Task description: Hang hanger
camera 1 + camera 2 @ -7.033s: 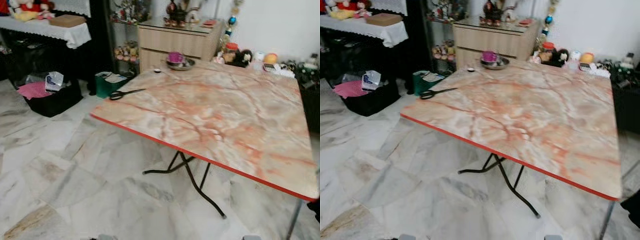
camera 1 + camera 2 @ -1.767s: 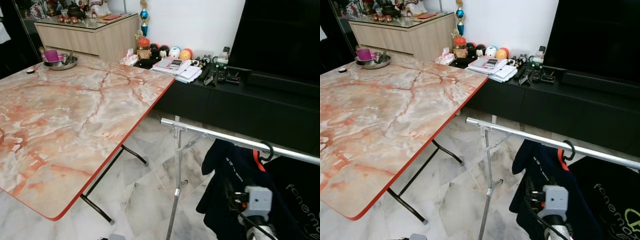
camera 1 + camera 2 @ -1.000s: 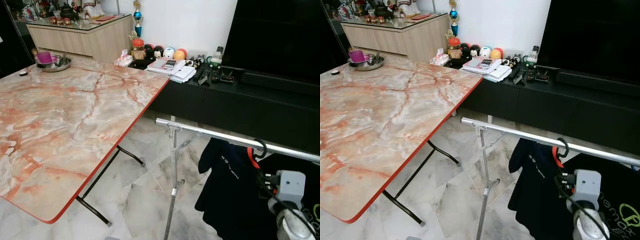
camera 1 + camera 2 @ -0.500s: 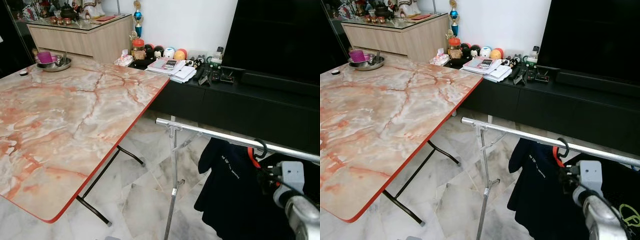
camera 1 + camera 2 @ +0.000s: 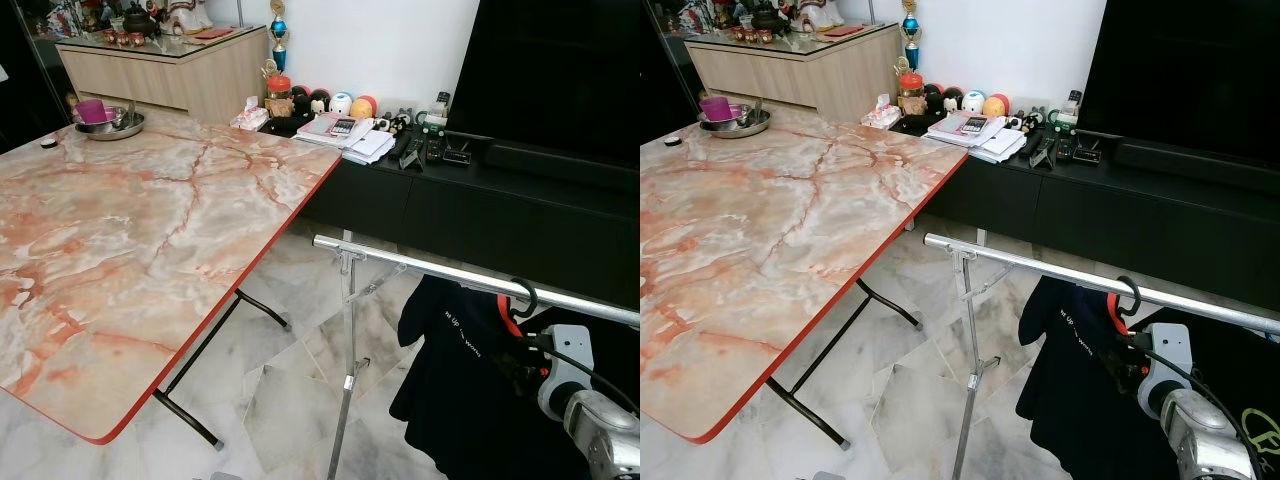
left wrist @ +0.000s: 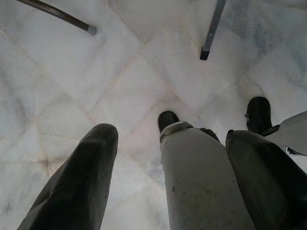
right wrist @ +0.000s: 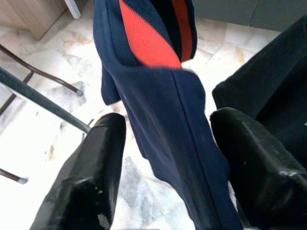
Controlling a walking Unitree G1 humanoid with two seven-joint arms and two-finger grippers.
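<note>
- Left gripper (image 6: pixel 168 163): hangs idle over the marble floor (image 6: pixel 62 96), fingers spread wide, holding nothing.
- Marble table (image 5: pixel 130 230): sits at the same spot in frame as half a second back, so camera steady, walking apparently done.
- Rail (image 5: pixel 420 265): carries the hanger (image 5: pixel 520 298) by its black hook, navy shirt (image 5: pixel 455 370) draped below, just beside another black garment (image 5: pixel 1230 390).
- Right gripper (image 7: pixel 168 158): at about the same height over the last half second, beside the shirt just under the hook; fingers parted wide either side of the navy cloth, not clamped.
- Judging by that: hanging looks finished, release made; only withdrawal remains.
</note>
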